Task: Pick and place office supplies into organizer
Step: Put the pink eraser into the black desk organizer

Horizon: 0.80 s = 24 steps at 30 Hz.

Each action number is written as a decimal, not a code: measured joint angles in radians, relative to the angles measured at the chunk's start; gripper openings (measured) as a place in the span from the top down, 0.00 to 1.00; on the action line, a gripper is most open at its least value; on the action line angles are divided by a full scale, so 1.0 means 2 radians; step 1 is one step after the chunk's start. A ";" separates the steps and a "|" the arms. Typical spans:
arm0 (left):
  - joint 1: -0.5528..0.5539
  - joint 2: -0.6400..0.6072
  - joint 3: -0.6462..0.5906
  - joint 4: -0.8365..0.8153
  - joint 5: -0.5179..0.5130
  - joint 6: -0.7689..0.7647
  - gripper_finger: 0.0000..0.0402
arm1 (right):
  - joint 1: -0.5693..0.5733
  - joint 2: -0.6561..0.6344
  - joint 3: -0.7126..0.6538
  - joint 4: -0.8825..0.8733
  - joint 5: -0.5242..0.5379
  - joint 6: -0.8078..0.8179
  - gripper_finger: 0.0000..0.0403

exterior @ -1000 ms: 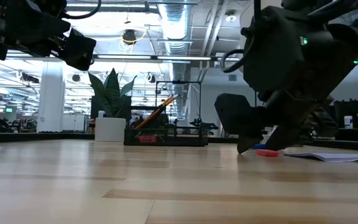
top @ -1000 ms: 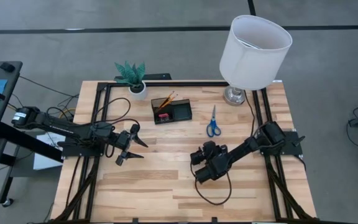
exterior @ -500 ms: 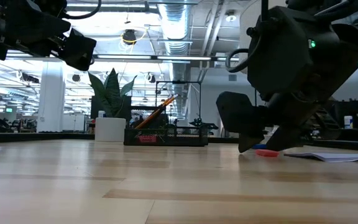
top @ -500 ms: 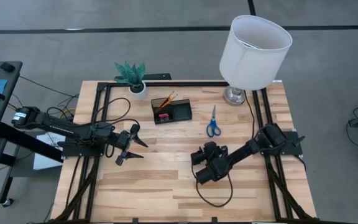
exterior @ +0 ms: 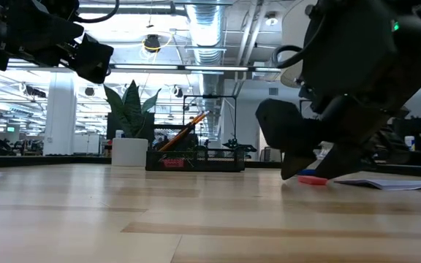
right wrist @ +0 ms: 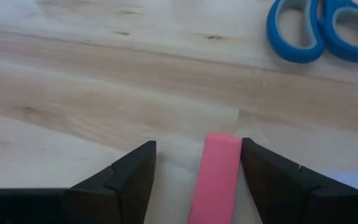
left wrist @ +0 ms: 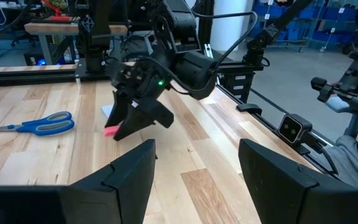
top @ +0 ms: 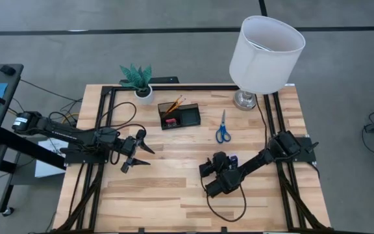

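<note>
Over on the left side of the table (top: 174,195), the left gripper (top: 137,151) hangs idle above the wood with its fingers spread apart and nothing between them. Moving across, the black organizer (top: 179,117) sits toward the back edge, beside the potted plant (top: 137,79), with orange pencils (top: 174,104) leaning in its taller cup section. Further right lie the blue-handled scissors (top: 223,127), flat on the wood in front of the lamp (top: 266,49). And here's the action: the right gripper (right wrist: 197,171) is down at the tabletop, fingers parted, straddling the pink eraser (right wrist: 215,177), which lies flat between them but closer to one finger. So the step in hand looks like the eraser pickup, not yet clamped. Next it needs to squeeze in on the eraser, lift clear, and carry it back and leftward to the organizer's low tray.
</note>
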 joint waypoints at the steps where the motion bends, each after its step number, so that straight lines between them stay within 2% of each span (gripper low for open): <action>1: 0.000 0.000 0.000 0.000 0.000 0.000 0.44 | 0.001 0.000 0.000 0.000 -0.001 0.003 0.44; 15: -0.001 0.000 0.000 0.000 0.000 0.000 0.44 | 0.009 -0.001 -0.010 0.001 -0.013 0.011 0.45; 24: -0.001 0.000 0.000 0.000 0.002 0.000 0.44 | 0.009 -0.001 -0.012 -0.005 -0.016 0.001 0.60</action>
